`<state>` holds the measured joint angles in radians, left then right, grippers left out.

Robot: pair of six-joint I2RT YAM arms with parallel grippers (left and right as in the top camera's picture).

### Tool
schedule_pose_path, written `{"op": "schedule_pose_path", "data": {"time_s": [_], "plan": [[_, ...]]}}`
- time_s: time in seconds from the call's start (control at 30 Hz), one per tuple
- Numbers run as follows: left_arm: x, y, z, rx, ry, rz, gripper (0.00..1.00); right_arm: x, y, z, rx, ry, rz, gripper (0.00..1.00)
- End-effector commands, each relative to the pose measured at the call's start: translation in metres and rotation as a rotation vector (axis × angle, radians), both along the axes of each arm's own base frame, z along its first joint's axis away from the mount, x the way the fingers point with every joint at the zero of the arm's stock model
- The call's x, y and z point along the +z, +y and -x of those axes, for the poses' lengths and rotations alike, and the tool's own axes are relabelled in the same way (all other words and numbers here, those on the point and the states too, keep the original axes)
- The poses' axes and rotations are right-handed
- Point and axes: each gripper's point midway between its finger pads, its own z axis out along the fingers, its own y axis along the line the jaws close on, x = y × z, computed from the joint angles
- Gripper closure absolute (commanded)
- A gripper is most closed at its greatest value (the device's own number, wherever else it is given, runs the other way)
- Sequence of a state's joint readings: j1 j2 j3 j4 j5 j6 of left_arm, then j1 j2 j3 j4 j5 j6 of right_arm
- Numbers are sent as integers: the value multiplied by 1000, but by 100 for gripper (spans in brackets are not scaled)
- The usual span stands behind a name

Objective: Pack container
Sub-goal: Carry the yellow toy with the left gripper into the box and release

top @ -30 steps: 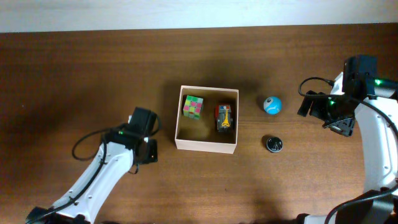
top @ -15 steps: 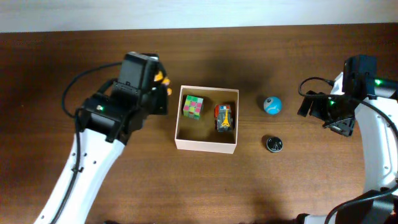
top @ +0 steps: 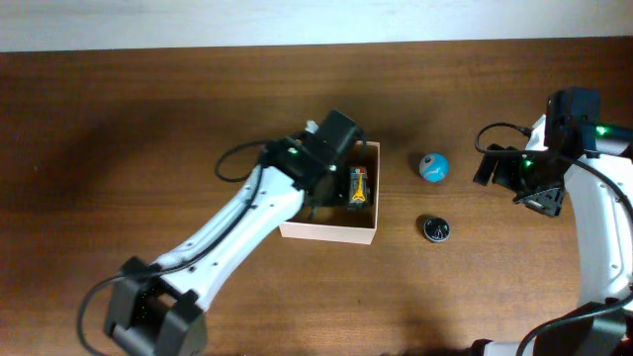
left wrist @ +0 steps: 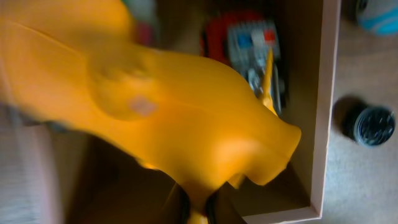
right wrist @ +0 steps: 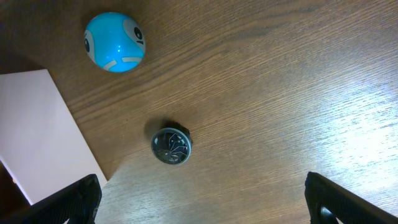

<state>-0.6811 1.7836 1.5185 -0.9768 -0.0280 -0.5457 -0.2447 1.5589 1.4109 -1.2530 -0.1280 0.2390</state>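
Observation:
The container (top: pixel 328 231), a square white box with a tan inside, sits mid-table. A red toy car (top: pixel 357 188) lies in its right half. My left gripper (top: pixel 318 188) hangs over the box's left half, shut on a yellow toy (left wrist: pixel 174 93) that fills the left wrist view. The fingers close on it at the bottom edge of that view (left wrist: pixel 198 213). The car (left wrist: pixel 255 50) and the box wall (left wrist: pixel 323 124) show behind it. My right gripper (top: pixel 514 186) is open and empty, right of a blue ball (top: pixel 432 167) and a black disc (top: pixel 434 229).
In the right wrist view the blue ball (right wrist: pixel 114 42) and black disc (right wrist: pixel 171 145) lie on the wood between the box's white wall (right wrist: pixel 31 137) and my right gripper (right wrist: pixel 202 208). My left arm hides the box's left half from above.
My left arm has swung from the table's left side to above the box, carrying the yellow toy. It now covers the coloured cube. The right arm has not moved.

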Motion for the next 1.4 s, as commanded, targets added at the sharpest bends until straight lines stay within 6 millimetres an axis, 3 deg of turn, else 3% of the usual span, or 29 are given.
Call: {"op": "schedule_pose_path", "data": {"time_s": [0.0,0.3,0.37,0.47,0.57,0.63,0.8,0.9,0.97,1.13,1.17,1.37], "plan": [[-14,-18,15,2,85,36,92,2,-3,-2,-7,-3,6,1],[-17,-16,28,14,150,40,88,2,-3,-2,-7,-2,6,1],[-17,-14,30,15,160,33,81,2,-3,-1,-7,0,5,1],[-18,-12,32,16,170,24,61,2,-3,-1,-7,0,5,1],[-12,-14,31,14,159,33,55,1,-3,0,-7,3,4,1],[4,-14,23,10,112,37,55,1,-3,0,-7,3,4,1],[65,-7,-3,-18,-106,14,55,1,-2,0,-7,3,4,1],[74,0,-10,-12,-160,-15,55,1,-2,0,-7,3,3,1],[65,1,-15,-26,-171,-48,59,1,-2,0,-7,3,3,1],[35,-20,-38,-186,-209,-97,60,1,-2,0,-7,4,3,1],[21,-25,-44,-225,-206,-116,60,1,-2,0,-7,6,3,1],[-34,-24,-37,-238,-65,-178,67,1,-2,2,-6,14,1,1]]}}
